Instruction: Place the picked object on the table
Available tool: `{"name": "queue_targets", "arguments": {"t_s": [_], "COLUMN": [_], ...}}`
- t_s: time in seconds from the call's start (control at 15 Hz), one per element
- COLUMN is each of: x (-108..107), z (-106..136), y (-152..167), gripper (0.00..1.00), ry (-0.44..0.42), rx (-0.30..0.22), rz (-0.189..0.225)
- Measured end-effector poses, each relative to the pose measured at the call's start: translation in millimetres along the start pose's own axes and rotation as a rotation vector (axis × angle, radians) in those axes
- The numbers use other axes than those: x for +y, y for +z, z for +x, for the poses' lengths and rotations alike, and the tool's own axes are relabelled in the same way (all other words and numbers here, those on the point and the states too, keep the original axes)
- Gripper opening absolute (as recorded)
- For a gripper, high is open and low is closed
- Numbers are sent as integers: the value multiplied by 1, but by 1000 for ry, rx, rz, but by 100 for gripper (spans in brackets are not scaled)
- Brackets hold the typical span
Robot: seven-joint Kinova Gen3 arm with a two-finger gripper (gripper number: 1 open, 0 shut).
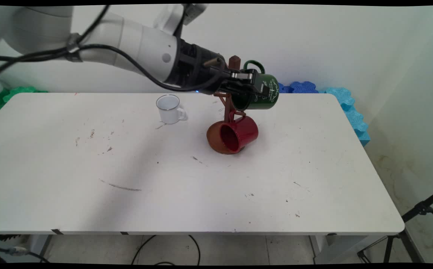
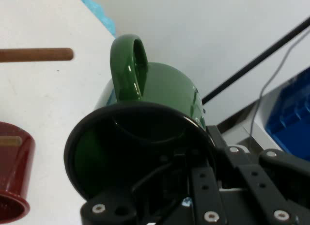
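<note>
We had the green mug (image 1: 263, 93) clamped by its rim in the hand (image 1: 252, 84), lying on its side in the air, mouth toward the arm, handle up. It was beside the top of the brown mug stand (image 1: 234, 61). A red mug (image 1: 239, 134) hung lower down; a white mug (image 1: 168, 108) stood left on the bench (image 1: 201, 186).

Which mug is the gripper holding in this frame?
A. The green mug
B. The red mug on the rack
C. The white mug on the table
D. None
A: the gripper is clamped on the rim of the green mug, held in the air beside the brown mug rack.
</note>
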Motion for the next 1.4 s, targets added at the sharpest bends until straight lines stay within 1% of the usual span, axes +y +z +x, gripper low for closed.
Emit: {"name": "queue_targets", "arguments": {"t_s": [0.27,0.4,0.6,0.87,0.93,1.07,1.13,1.2,1.4], "x": [-1,-5,-14,-32,-36,-48,-54,-58,-81], "z": [3,7,12,20,21,23,24,25,26], "y": [-22,-37,-55,-79,-82,-90,-92,-93,-96], "gripper": [0,0,0,0,0,0,0,0,0], "ry": [66,122,199,327,347,418,450,472,574], "rx": [-29,-63,-121,-236,-254,-318,-349,-369,-466], "rz": [-18,-14,4,54,63,93,109,120,176]}}
